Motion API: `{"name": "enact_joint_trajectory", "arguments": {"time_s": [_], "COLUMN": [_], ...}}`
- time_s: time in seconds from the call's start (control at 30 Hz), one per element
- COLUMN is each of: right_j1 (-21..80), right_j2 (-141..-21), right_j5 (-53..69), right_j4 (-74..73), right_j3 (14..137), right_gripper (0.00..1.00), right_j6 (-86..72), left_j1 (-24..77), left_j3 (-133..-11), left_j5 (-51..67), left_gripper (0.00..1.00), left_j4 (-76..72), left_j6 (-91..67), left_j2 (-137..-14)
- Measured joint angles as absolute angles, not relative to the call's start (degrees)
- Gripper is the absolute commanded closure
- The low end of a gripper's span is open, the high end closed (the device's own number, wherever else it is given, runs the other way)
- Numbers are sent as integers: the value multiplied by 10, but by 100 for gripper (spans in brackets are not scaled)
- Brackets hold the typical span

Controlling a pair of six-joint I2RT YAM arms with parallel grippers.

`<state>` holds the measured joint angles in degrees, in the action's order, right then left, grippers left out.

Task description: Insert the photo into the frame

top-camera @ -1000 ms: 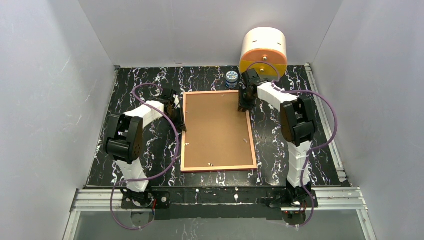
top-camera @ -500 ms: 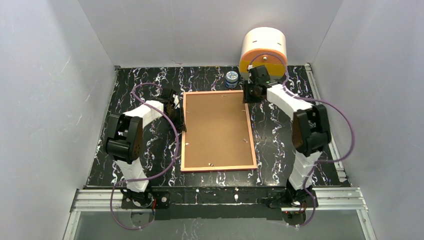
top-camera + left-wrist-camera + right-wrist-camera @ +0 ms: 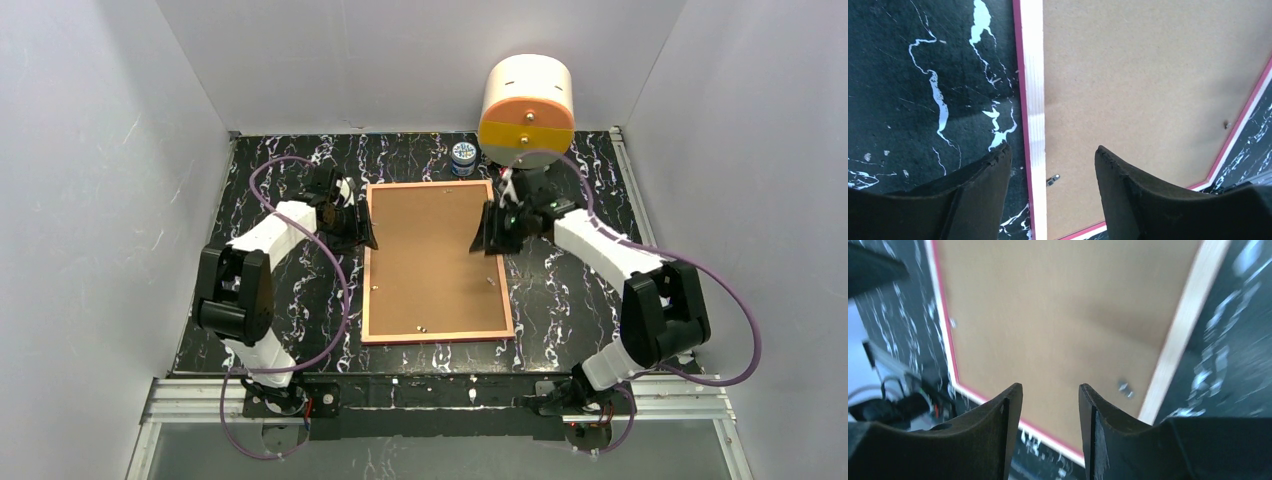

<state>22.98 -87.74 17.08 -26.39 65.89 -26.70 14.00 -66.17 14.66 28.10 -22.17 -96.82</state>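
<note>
Reading the top view, we find the frame (image 3: 440, 337) lying face down at the centre of the table (image 3: 270, 170), tan back rim up, with the brown backing board (image 3: 432, 260) seated inside it. This posture exposes the small metal tabs (image 3: 421, 326) along the board's edge. We cannot see the photo in any view, so it may lie under the board or out of sight. The left gripper (image 3: 360, 228) sits at the upper left of the frame, its fingers (image 3: 993, 170) apart and straddling the left rim, one over the table and one over the board. We judge this stance suited to steadying that edge. The right gripper (image 3: 484, 232) hovers at the upper right, over the board and near a tab, its jaws parted with nothing between them. The board is matte, fibrous cardboard. The rim is a flat, pale strip with a thin pink-red outer edge. The table is black with white veining. The finger pads are black, wedge-shaped and finely ribbed at the tip.
</note>
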Motion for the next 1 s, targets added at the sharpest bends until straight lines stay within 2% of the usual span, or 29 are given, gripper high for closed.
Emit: {"name": "enact_joint_trajectory", "arguments": {"time_s": [0.13,0.27,0.7,1.0], "right_j1": [281,326,342,322], "right_j2": [-868,-866,-898,-942], "right_j5": [207,209,57,8], "right_j4": [-281,-286,-315,-320], "right_j3": [569,537,555,581], "right_gripper": [48,53,59,62], "right_j6": [-298,-319,-352,-359], "left_j1": [140,140,140,140], "left_j3": [-637,-603,-566,-558], "left_j5": [159,160,143,137], "left_gripper": [48,54,60,61], "left_j4": [271,270,268,266], "left_j6": [-222,-222,-221,-221], "left_j2": [-950,-947,-926,-922]}}
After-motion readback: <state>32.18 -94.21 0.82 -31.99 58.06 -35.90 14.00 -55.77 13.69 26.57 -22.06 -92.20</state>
